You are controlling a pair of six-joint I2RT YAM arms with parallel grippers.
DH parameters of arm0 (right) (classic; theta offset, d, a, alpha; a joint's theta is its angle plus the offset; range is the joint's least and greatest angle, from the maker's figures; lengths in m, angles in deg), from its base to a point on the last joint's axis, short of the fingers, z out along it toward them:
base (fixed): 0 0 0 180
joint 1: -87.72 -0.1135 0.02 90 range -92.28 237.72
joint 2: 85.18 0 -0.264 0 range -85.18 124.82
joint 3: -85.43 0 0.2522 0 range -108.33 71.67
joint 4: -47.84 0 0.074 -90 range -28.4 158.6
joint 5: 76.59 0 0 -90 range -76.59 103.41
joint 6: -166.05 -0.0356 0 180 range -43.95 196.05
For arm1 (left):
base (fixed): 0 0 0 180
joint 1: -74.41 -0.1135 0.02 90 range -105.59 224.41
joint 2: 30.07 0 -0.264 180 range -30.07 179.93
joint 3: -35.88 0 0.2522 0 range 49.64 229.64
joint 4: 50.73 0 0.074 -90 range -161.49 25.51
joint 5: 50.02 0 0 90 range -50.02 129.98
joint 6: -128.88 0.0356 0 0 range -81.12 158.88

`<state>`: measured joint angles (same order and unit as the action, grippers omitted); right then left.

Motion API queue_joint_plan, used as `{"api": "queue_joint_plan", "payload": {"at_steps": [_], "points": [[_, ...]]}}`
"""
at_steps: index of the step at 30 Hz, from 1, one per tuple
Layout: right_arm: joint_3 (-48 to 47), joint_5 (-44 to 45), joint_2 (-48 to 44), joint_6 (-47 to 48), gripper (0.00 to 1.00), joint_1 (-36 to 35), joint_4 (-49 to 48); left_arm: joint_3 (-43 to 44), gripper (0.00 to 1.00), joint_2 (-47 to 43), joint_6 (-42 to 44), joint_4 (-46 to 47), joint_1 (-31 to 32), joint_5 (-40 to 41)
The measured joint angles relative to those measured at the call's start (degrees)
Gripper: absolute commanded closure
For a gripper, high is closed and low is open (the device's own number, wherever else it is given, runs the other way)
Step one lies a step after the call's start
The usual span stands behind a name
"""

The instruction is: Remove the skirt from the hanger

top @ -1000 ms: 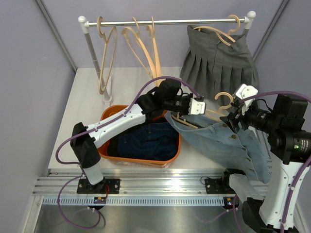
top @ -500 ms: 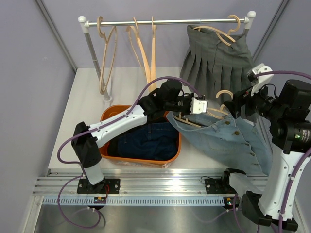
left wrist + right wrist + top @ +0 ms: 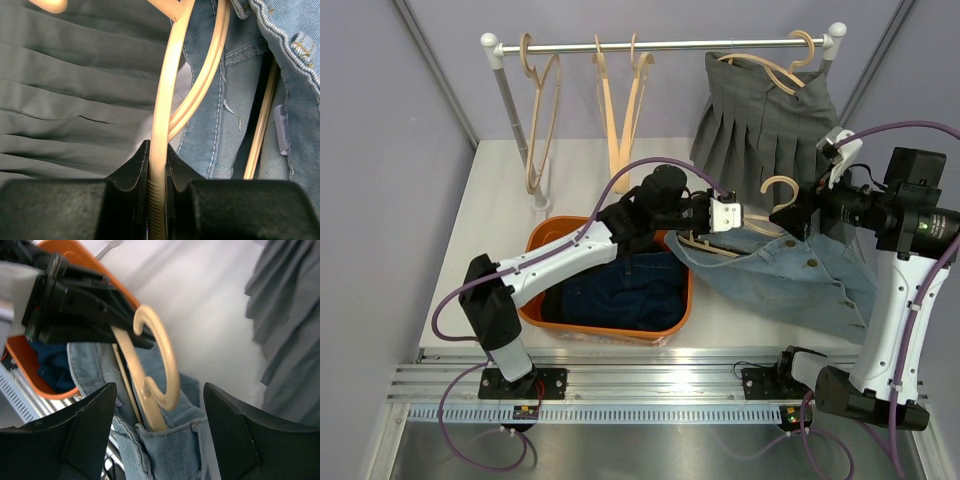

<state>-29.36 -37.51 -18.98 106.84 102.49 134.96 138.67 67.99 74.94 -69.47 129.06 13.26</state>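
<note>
1. Lilac walls enclose a white table (image 3: 500, 230); a silver garment rail (image 3: 670, 44) on white posts stands at the far end.
2. Several empty wooden hangers (image 3: 618, 110) hang on the left half of the rail. A grey pleated skirt (image 3: 765, 130) hangs from another wooden hanger at the right end.
3. An orange plastic basket (image 3: 610, 328) sits on the table left of centre and holds dark blue denim clothing (image 3: 620, 290).
4. The left gripper (image 3: 157, 160) reaches across the far right corner of the basket. Its jaws are pressed together on a pale wooden hanger (image 3: 162, 100); the left wrist view shows the wood pinched between the two black fingers.
5. The light-blue denim skirt (image 3: 790, 275) is on the pale wooden hanger, with the waistband wrapped around the hanger arms. The rest of the fabric spreads over the table to the right of the basket, in front of the grey pleated skirt.
6. The right gripper (image 3: 157, 390) hovers just beside the hanger hook, approaching from the right. Its fingers (image 3: 85, 430) are spread wide and hold nothing.
7. In the right wrist view, the curved hook appears in the gap between the spread fingers and touches neither.
</note>
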Motion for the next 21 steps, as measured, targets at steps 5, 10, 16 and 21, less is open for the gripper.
{"api": "queue_joint_plan", "payload": {"at_steps": [5,10,16,21], "points": [[2.9,-6.6,0.7,9.8,0.27,0.0,3.2,0.0,1.0,-1.1,-1.2,2.3,0.0,-0.1],[2.9,-11.1,3.3,17.0,0.31,0.0,3.3,0.1,1.0,-1.2,-1.7,3.0,0.0,-0.6],[1.5,-14.4,6.8,23.0,0.39,-0.2,5.0,0.4,1.0,-1.2,-1.8,2.8,-0.4,-0.4],[1.0,-15.0,7.5,26.6,0.39,-0.9,5.5,2.5,1.0,-0.5,-1.5,0.6,-0.5,-0.1]]}}
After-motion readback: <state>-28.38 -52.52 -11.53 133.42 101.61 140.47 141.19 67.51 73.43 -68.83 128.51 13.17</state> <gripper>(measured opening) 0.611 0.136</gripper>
